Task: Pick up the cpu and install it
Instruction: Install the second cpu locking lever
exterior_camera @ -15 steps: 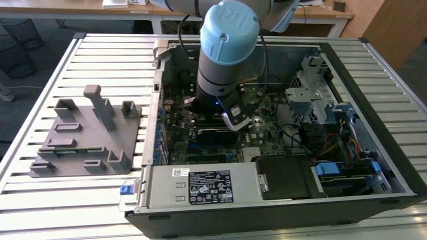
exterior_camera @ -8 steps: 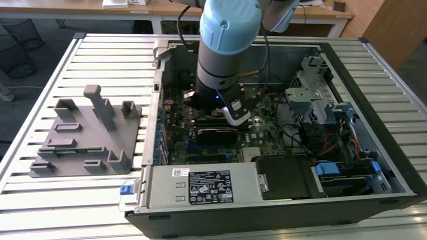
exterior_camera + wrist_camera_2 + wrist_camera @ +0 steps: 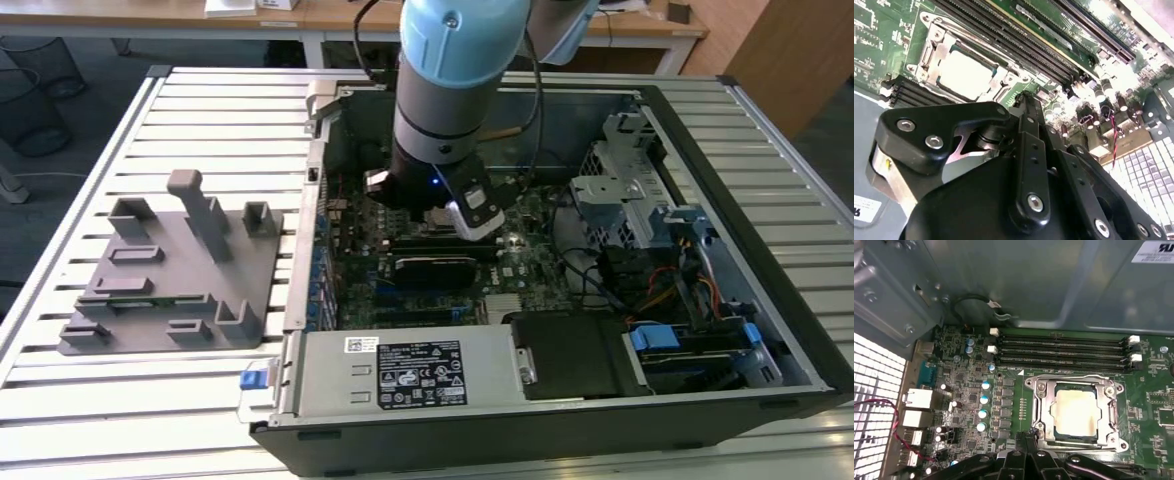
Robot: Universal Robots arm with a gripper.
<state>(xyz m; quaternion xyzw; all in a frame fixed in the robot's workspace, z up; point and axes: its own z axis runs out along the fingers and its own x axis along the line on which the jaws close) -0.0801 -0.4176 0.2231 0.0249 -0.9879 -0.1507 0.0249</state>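
An open computer case (image 3: pixel 747 330) lies on a slatted metal table (image 3: pixel 200 110), a grey tray (image 3: pixel 160 280) beside it on the exterior view's left. The arm (image 3: pixel 447 90) reaches down into the case. The gripper (image 3: pixel 1026 437), fingers pressed together and empty, hovers just beside the socket (image 3: pixel 1041 390). The cpu (image 3: pixel 1076 412) sits inside the socket on the motherboard (image 3: pixel 964 385), near the memory slots (image 3: pixel 1059 347). Wooden desks (image 3: pixel 160 12) stand beyond.

In the exterior view the arm (image 3: pixel 447 90) is blocking the socket area of the motherboard (image 3: pixel 534 255). In both wrist views the gripper (image 3: pixel 1024 107) linkage is running off the frame's edge.
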